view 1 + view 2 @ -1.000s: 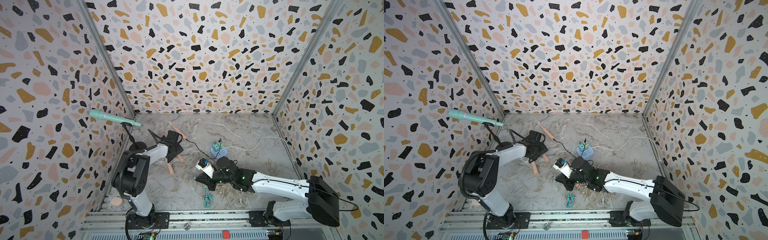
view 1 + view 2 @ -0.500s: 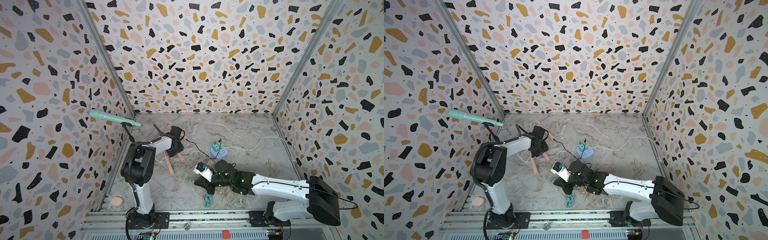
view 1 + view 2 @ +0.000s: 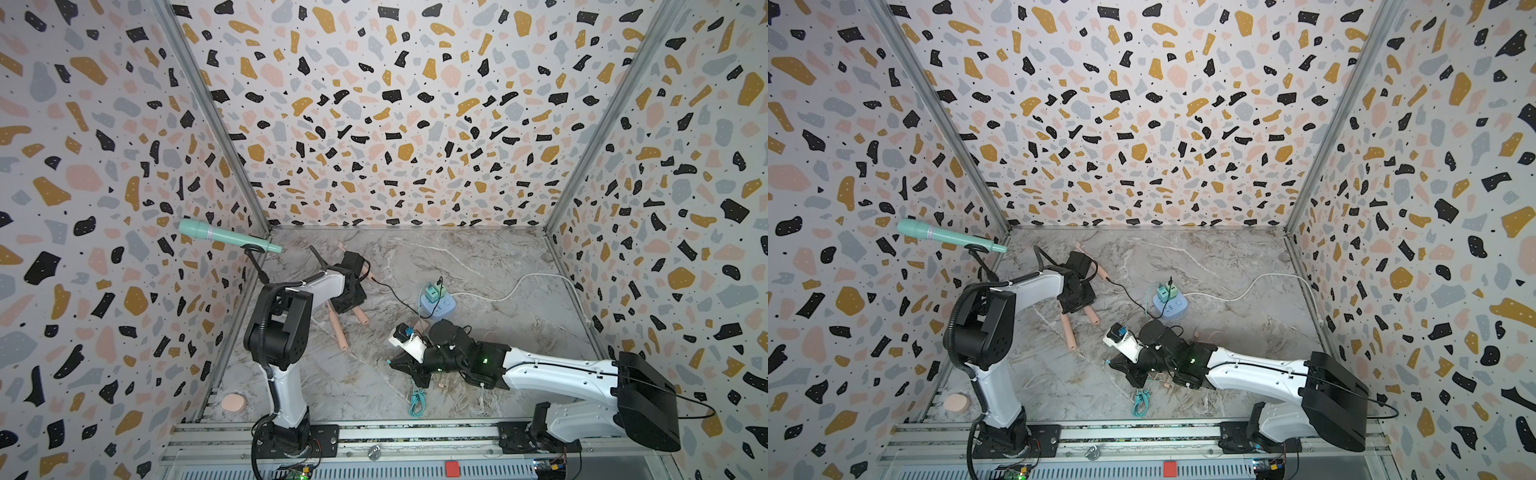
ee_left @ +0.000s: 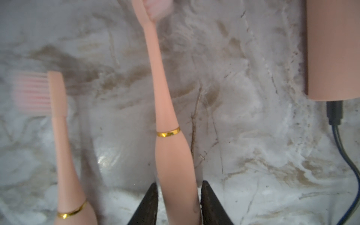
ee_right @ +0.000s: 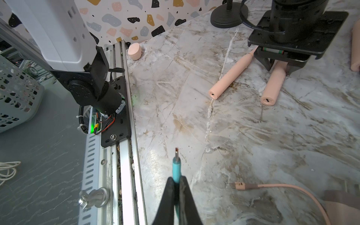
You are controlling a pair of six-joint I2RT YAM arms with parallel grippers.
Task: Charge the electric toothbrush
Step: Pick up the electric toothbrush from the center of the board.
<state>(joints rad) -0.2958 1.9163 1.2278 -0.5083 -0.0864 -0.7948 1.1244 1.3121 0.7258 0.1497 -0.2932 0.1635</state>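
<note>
**Q:** Which parts lay nearest the viewer?

**A:** An aluminium rail [image 3: 415,434] ran along the front edge and bore both arm bases. Just behind it, on the grey marble-patterned worktop [image 3: 478,257], lay a loop of teal cable [image 3: 417,403]. A round pink cap [image 3: 234,403] sat in the near left corner.

**Q:** And the right hand?

**A:** The right hand [image 5: 176,178] hung low over the worktop. Its jaws were closed on the teal cable plug [image 5: 176,165], whose metal tip stood clear of the fingers. A pink cable [image 5: 272,187] lay loose near it.

**Q:** Where was the electric toothbrush?

**A:** The pink electric toothbrush [image 4: 171,152] lay flat on the left middle of the worktop, its handle between the jaws of the left hand [image 4: 179,183]. The jaws stood close on either side, but whether they pressed it could not be told. A second toothbrush [image 4: 65,155] lay just beside it. A third toothbrush [image 4: 331,48], farther back, had a black cable [image 4: 335,113] plugged into its end.

**Q:** And the far ground?

**A:** A blue socket hub [image 3: 437,305] with a white cord [image 3: 538,274] stood mid-worktop. The surface showed brown scuffs. A teal microphone [image 3: 224,237] on a stand occupied the rear left corner. Terrazzo-patterned walls [image 3: 395,124] closed three sides.
</note>
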